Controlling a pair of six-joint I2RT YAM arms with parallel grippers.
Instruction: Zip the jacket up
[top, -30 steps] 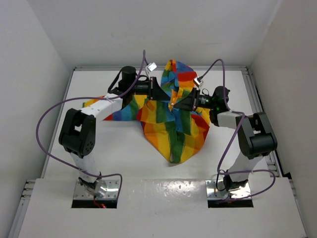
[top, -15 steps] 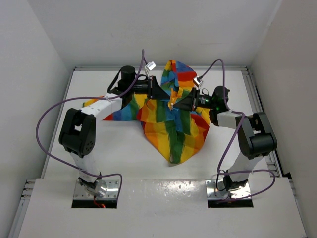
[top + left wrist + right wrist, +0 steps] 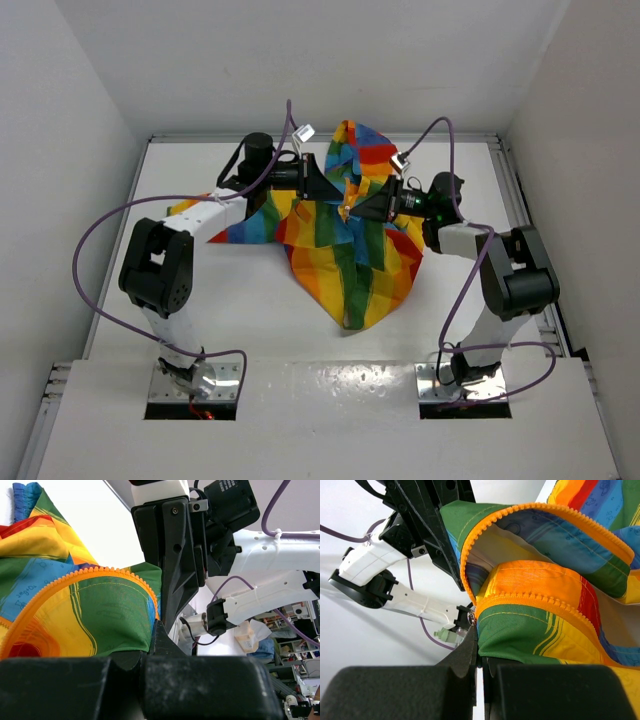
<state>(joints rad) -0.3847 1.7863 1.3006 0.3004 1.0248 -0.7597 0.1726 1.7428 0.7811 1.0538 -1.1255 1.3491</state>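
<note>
The rainbow-striped jacket hangs bunched between my two grippers at the far middle of the table, its lower part draped toward me. My left gripper is shut on a green hem corner of the jacket beside the orange zipper teeth. My right gripper is shut on the other front edge, right by the small metal zipper slider. The two grippers almost touch. The orange zipper is open, showing cream lining.
A sleeve or hem end lies flat on the table under my left arm. White walls enclose the table on three sides. Purple cables loop off both arms.
</note>
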